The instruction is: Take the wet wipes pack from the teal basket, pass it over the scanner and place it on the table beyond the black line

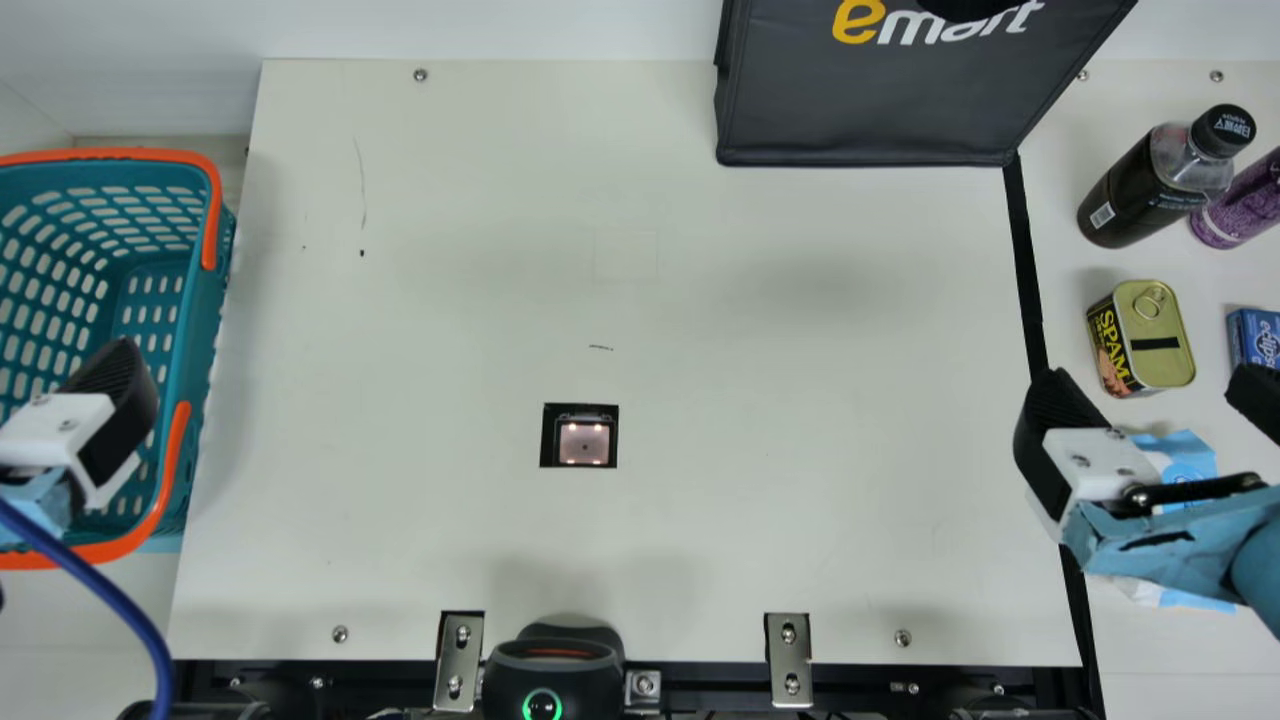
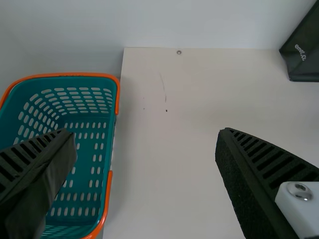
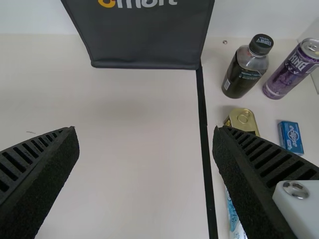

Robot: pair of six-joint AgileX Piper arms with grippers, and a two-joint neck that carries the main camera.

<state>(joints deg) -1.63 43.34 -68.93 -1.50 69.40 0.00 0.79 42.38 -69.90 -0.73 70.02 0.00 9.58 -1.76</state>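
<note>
Where the left end of the scene begins, a teal basket with orange handles stands beside the cream surface, its slotted inner walls in sight; the left pincer hangs over it, fingers spread wide. Farther right, the scanner, a lit window in a black frame, lies in the surface, and a black device with a green ring sits at the near edge. At the far side, right of centre, is a black bag; from its lower right corner the black line runs toward the near edge. Beyond the line stand a dark bottle, a purple can just beside it, a gold-topped tin and a small blue box. Nearer than the tin, also beyond the line, lies the wet wipes pack, partly hidden under the right arm, whose pincer is wide apart; it does not touch the pack.
</note>
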